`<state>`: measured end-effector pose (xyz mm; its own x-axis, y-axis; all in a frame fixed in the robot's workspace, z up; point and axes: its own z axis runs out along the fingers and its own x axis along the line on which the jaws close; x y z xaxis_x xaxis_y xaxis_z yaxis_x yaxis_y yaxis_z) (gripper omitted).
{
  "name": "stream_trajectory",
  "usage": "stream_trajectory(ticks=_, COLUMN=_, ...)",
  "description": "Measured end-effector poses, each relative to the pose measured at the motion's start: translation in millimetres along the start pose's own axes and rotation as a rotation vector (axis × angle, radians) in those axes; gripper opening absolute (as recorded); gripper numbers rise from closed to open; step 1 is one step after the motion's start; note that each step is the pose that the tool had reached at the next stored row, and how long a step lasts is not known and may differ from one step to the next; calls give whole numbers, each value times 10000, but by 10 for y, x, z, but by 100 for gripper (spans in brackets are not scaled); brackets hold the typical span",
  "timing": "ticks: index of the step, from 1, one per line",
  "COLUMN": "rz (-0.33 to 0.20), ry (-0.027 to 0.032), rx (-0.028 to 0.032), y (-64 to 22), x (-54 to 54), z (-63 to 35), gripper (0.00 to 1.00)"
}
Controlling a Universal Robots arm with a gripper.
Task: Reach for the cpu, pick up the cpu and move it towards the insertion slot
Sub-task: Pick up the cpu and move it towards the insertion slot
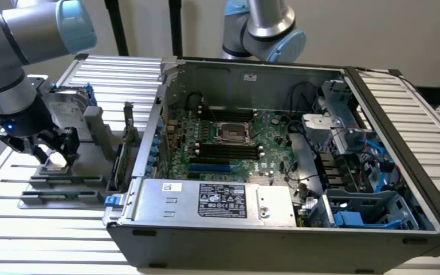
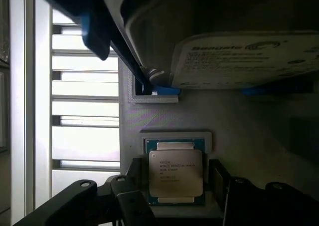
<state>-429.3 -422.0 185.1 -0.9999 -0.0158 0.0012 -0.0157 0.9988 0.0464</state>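
One cpu [image 2: 175,172] in grey tray [image 2: 174,134], gripper [image 1: 52,153] astride

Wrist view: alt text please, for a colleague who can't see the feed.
The cpu, a silvery square chip with printed text, lies flat in a grey holder, with the open gripper straddling it. Beyond it sits a Seagate-labelled hard drive in a blue frame, beside a white slatted table.

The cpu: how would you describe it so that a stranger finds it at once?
On the exterior view's left of the open computer case stands a grey fixture. The cpu lies flat in it, under the gripper. Unlike the upright hard drive beside it, it is a small silvery square with printed text.
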Motion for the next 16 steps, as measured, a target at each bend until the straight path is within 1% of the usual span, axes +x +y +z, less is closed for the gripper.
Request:
stream_trajectory(ticks=4, rz=1, ry=2, rx=-1, y=0, x=0, z=0, gripper=64)
stream_trajectory(ticks=5, rz=1, ry=4, rx=0, y=0, x=0, z=0, gripper=62)
stream_trajectory(ticks=6, rz=1, ry=4, rx=0, y=0, x=0, z=0, gripper=55)
stream_trajectory(ticks=16, rz=0, ry=2, rx=-2, y=0, x=0, z=-3, gripper=55)
